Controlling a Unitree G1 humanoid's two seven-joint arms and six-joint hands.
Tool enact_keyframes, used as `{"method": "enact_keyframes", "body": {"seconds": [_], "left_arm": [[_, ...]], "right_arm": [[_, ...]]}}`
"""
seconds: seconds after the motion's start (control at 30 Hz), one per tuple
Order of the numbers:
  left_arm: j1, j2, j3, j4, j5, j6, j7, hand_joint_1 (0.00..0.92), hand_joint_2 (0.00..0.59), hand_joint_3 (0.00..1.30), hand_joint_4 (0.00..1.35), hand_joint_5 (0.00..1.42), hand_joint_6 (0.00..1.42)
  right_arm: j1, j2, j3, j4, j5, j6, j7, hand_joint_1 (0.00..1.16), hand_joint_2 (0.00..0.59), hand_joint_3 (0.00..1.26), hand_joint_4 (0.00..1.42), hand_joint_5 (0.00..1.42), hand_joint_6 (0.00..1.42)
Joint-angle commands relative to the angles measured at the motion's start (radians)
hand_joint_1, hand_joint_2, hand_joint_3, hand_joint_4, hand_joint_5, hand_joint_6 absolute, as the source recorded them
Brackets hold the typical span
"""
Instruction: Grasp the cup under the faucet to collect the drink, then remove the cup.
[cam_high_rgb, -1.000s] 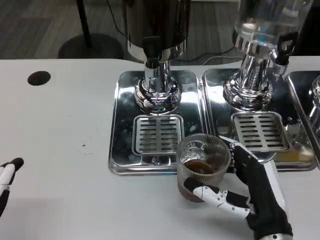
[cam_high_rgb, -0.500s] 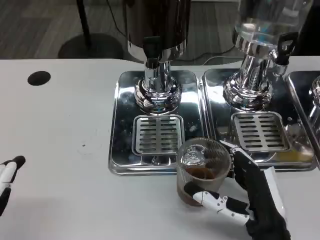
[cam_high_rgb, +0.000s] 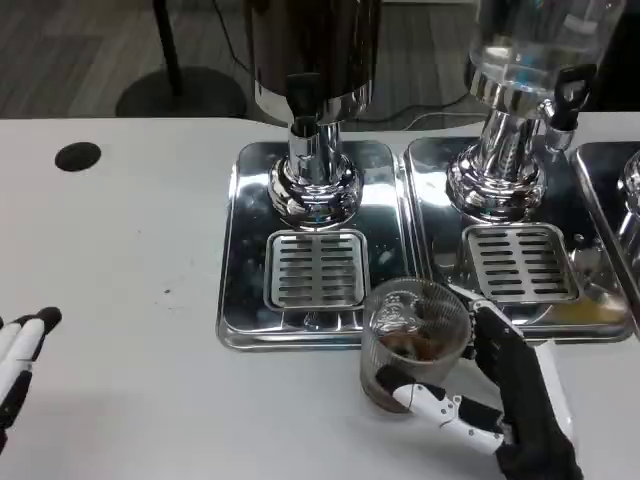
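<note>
Head view — right hand (cam_high_rgb: 515, 385) fingers wrap the cup (cam_high_rgb: 413, 342) at the tray (cam_high_rgb: 235, 270) edge — left hand (cam_high_rgb: 20, 360) fingers spread.

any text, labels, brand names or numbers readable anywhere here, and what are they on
None can be read.
Dark dispenser: no label shows.
Clear dispenser: no print shows.
Drip trays: bare metal, no marks.
Cup held in the right hand: ribbed glass, no print.
Left hand: no markings.
</note>
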Motion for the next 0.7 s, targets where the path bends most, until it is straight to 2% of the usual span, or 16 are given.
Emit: {"method": "enact_keyframes", "body": {"seconds": [0.03,0.7], "left_arm": [[0.001,0.003,-0.002,-0.011,0.006,0.006,-0.015,0.000,0.005,0.00,0.00,0.00,0.00],[-0.012,0.007,-0.004,-0.011,0.004,0.009,-0.020,0.000,0.005,0.00,0.00,0.00,0.00]], "right_arm": [[-0.023,0.010,-0.004,0.005,0.015,-0.066,-0.013,0.84,0.215,0.40,0.43,0.48,0.50],[-0.036,0.004,-0.009,0.126,0.030,-0.145,0.003,0.84,0.217,0.41,0.43,0.48,0.51]]}}
